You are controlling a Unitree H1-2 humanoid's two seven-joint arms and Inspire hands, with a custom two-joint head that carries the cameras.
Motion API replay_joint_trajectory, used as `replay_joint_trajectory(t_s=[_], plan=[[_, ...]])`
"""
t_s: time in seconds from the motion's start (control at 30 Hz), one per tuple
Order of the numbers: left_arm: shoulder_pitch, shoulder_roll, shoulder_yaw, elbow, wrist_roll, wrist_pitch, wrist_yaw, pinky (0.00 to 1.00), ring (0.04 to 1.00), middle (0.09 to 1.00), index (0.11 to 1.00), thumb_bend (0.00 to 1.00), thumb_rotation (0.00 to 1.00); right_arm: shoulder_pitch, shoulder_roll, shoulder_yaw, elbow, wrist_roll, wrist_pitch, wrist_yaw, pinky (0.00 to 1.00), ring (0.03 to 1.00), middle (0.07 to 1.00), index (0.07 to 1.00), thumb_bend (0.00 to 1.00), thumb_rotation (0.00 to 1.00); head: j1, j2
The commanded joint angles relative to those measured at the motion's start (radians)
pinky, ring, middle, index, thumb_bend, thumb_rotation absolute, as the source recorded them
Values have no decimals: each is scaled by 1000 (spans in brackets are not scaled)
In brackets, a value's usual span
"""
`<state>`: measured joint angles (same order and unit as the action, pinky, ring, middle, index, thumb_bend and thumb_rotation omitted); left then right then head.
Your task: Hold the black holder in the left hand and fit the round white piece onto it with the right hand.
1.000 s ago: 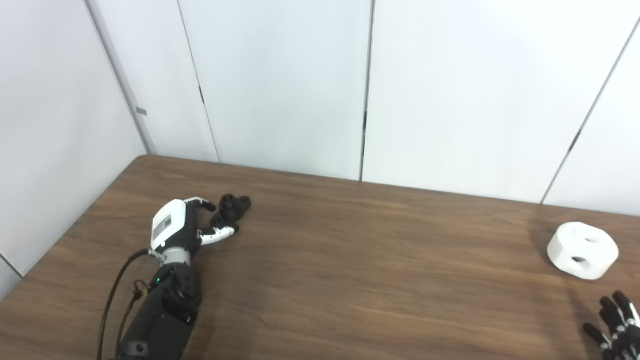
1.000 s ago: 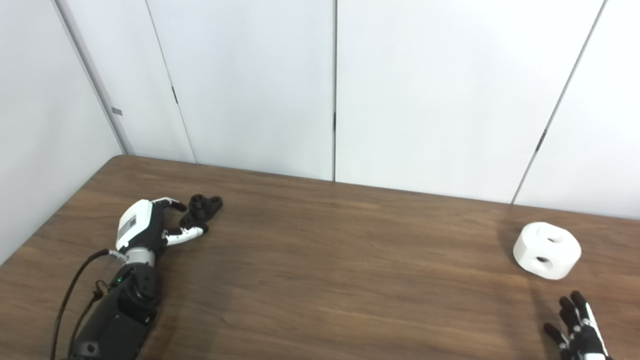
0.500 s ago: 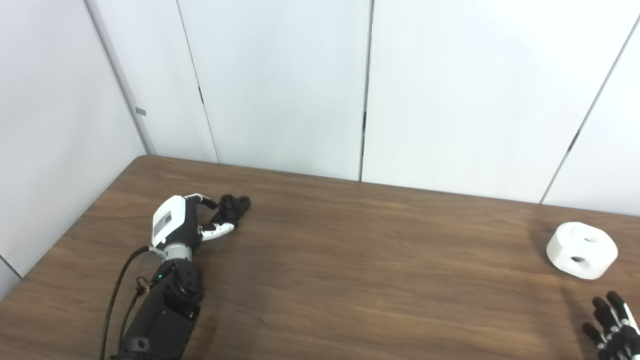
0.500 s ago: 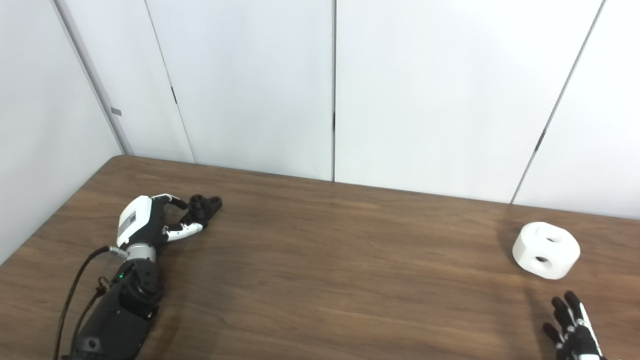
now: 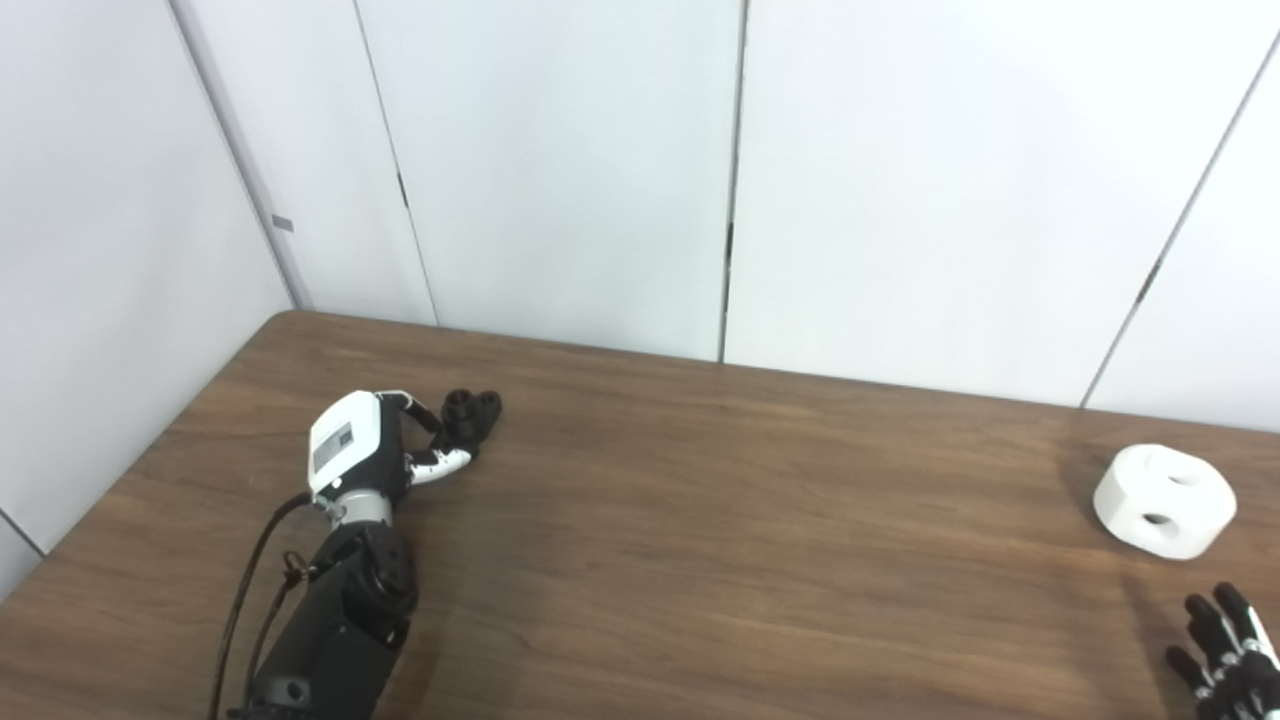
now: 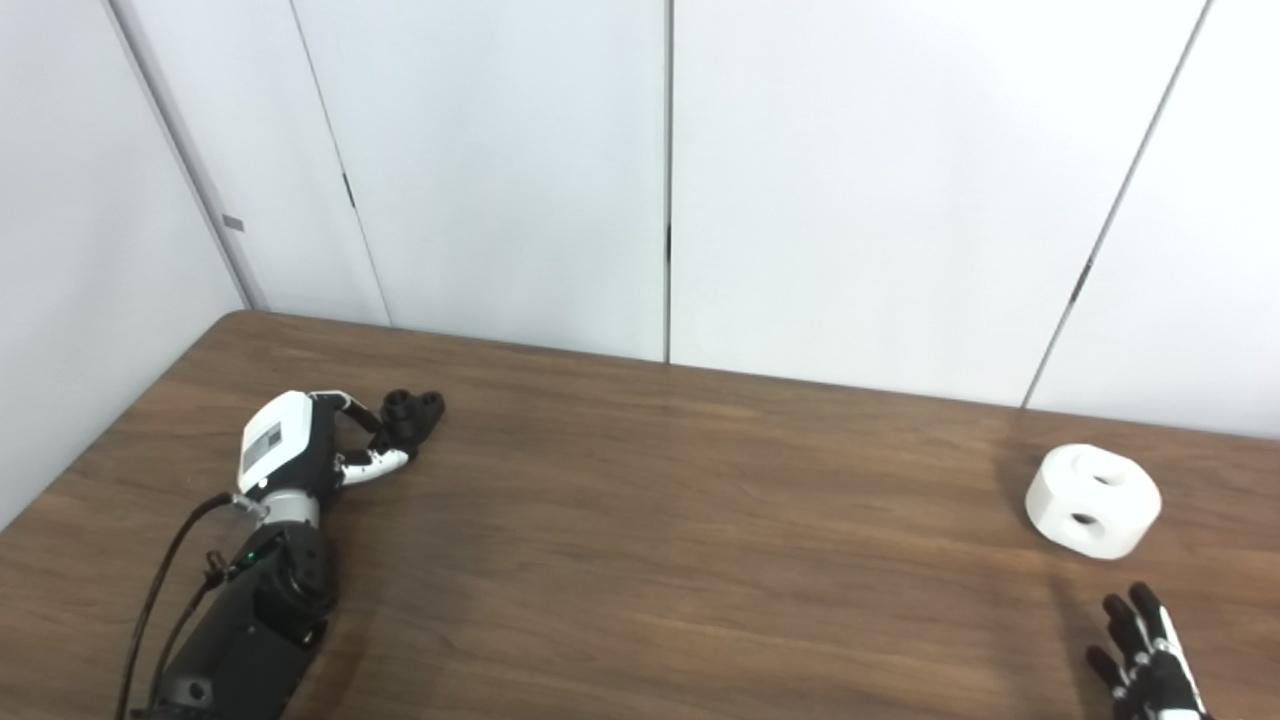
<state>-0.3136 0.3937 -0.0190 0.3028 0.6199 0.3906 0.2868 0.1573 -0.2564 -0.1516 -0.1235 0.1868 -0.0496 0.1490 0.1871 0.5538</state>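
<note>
- Black plastic is sitting at the far left of the brown bench [image 5: 700,560]: the black holder [image 5: 468,418] is lying on the wood near the back left corner, not yet lifted as far as the views show.
- Curling around the near end of that holder is the left hand [image 5: 375,450], its fingers [image 5: 443,462] partly closed, with one white-tipped finger lying along the near side and a dark one arching over the far side. They are lying at or against the holder, but whether they are gripping it firmly cannot be told from here.
- Nothing is standing on the middle stretch of wood between the two pieces.
- Sitting near the right edge, well apart from the holder, is the round white piece [image 6: 1094,499], flat on the bench with two round holes showing, one on top and one on its side. Nothing is touching it.
- Waiting at the bottom right corner is the right hand [image 6: 1150,665], its fingers spread apart and holding nothing, near the white piece but clear of it.
- Judging by this layout, the task is only beginning: the grasp on the holder is being formed at best, and everything else is remaining, namely lifting the holder, picking up the white piece, bringing the two together across the bench and seating one on the other.
</note>
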Motion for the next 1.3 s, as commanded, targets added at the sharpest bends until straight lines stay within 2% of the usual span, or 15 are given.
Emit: replay_joint_trajectory(t_s=[0.0,0.33,0.53,0.77,0.87,1.03,1.17,1.27], plan=[[-15,24,-4,-5,25,3,19,915,877,785,490,523,78,16,-11,9,3,1,37,14,1000,1000,969,1000,611,1000,1,4],[-22,23,4,9,7,-1,28,902,871,778,487,524,74,4,-14,16,14,-1,29,17,1000,1000,968,1000,601,1000,-4,5],[-12,14,21,0,6,-2,57,865,844,737,483,524,55,8,-11,17,3,-9,34,9,1000,996,964,1000,589,1000,-6,11],[-4,10,24,-4,-1,-16,59,826,831,719,484,522,48,10,-14,20,-2,-7,35,12,1000,998,966,1000,597,1000,-9,15],[3,1,38,-31,-35,-19,31,796,835,724,485,521,46,9,-13,20,-2,-5,33,12,1000,1000,970,1000,601,1000,-9,15],[27,-20,49,-143,-79,22,-40,705,826,741,486,518,49,5,-14,23,3,-6,35,14,1000,999,970,1000,604,1000,-21,12],[46,-38,34,-230,-77,57,-81,659,800,735,486,517,49,3,-15,26,4,-17,25,11,1000,1000,975,1000,589,1000,-21,20],[76,-54,11,-276,-74,45,-103,654,785,727,486,518,53,2,-11,28,-3,-17,29,9,1000,1000,969,1000,573,1000,-24,22]])
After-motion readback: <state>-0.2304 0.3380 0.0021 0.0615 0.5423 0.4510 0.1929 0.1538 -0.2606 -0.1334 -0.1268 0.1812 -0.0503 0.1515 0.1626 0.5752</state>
